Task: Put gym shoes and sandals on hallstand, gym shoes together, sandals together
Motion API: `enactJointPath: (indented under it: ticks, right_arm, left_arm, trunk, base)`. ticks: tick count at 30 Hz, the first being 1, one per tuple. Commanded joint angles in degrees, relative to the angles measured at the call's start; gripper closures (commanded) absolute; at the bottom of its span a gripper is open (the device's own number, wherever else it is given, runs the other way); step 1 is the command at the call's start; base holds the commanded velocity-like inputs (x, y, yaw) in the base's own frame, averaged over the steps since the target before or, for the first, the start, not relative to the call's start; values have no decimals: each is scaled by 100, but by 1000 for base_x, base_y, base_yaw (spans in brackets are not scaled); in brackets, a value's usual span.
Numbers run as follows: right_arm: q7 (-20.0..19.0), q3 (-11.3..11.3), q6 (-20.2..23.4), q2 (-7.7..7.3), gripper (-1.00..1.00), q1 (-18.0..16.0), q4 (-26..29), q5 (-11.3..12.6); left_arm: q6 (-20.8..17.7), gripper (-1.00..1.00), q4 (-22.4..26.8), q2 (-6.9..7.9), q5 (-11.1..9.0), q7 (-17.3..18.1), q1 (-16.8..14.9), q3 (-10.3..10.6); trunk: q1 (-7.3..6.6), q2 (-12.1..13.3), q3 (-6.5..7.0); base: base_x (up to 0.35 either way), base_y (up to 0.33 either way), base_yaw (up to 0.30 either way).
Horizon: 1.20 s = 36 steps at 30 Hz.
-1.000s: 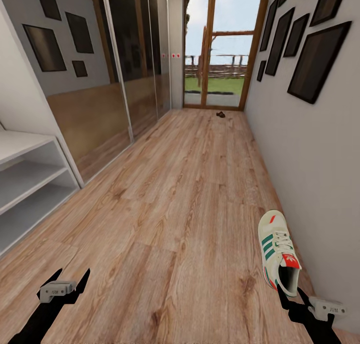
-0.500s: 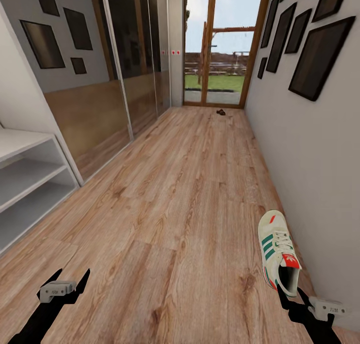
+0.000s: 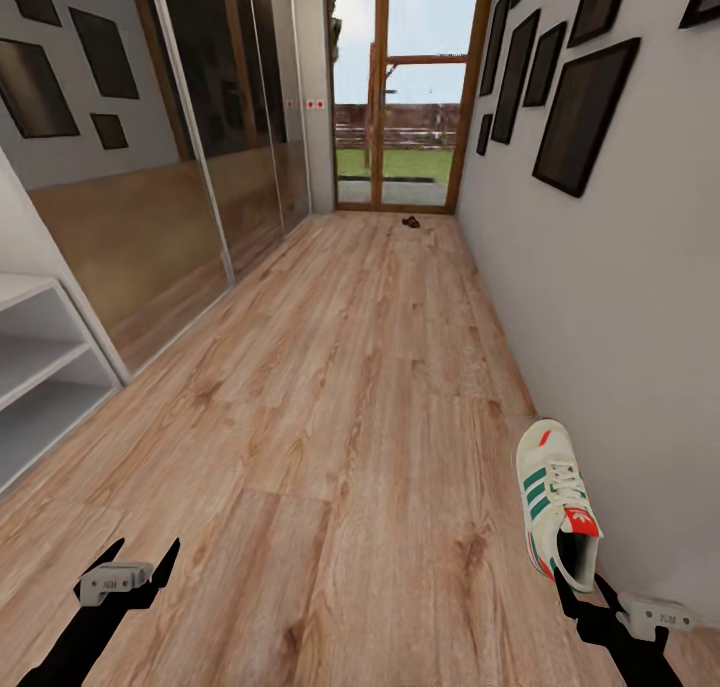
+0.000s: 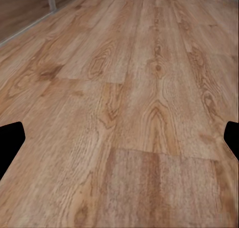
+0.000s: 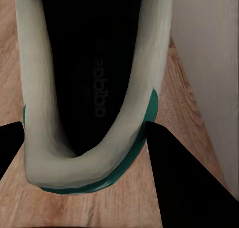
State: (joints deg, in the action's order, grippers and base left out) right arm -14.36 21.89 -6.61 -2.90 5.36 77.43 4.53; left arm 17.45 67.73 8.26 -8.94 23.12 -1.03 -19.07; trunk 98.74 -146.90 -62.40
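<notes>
At 9 o'clock stands the rack point(image 3: 40, 367). The left gripper point(image 3: 128, 564) at 7 o'clock hangs spread and empty over the floor point(image 3: 340, 417). At 4 o'clock the right gripper point(image 3: 577, 584) clasps the shoe point(image 3: 555, 497) by the heel; its insole print reads 'adidas'. A dark thing point(image 3: 411, 222), perhaps a sandal, lies at 12 o'clock.
</notes>
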Motion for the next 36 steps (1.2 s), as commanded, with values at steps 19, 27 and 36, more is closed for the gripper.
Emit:
enactJointPath:
  ticks: [19,27,36]
  right_arm:
    - [3,0,2,-3,100,0,0,2]
    - [5,0,7,-3,100,-7,-3,1]
    - [23,0,23,-8,100,-23,-7,-1]
  left_arm:
    - [30,-100,-21,3,-2,-3,-16,-4]
    - [30,-100,-30,3,-2,-8,-26,-8]
    - [30,-100,-32,6,-2,-9,-28,-12]
  trunk:
    - [0,0,-1]
    - [0,0,-21]
    - [0,0,-62]
  base:
    - [14,0,-202]
    - [242,0,-16]
    - [307,0,-4]
